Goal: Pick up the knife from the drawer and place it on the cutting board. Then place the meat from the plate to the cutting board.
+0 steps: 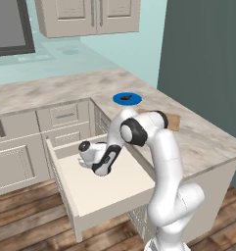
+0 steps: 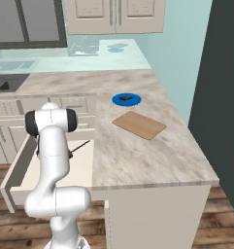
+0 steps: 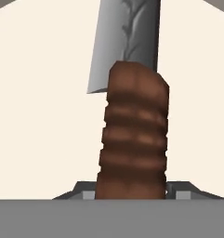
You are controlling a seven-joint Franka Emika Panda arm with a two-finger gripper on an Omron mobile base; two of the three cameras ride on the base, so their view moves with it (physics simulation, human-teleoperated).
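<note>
Fingers (image 3: 89, 195) pinch our ribbed dark brown knife (image 3: 134, 139) handle between them, blade ahead, for lifting from the cream drawer (image 1: 107, 188).

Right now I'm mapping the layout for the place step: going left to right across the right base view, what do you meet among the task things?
drawer → knife → plate, with the meat on it → cutting board

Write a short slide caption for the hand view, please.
Hand view: the knife, brown handle nearest and grey blade beyond, seen close between the gripper fingertips over the pale drawer floor.
</note>
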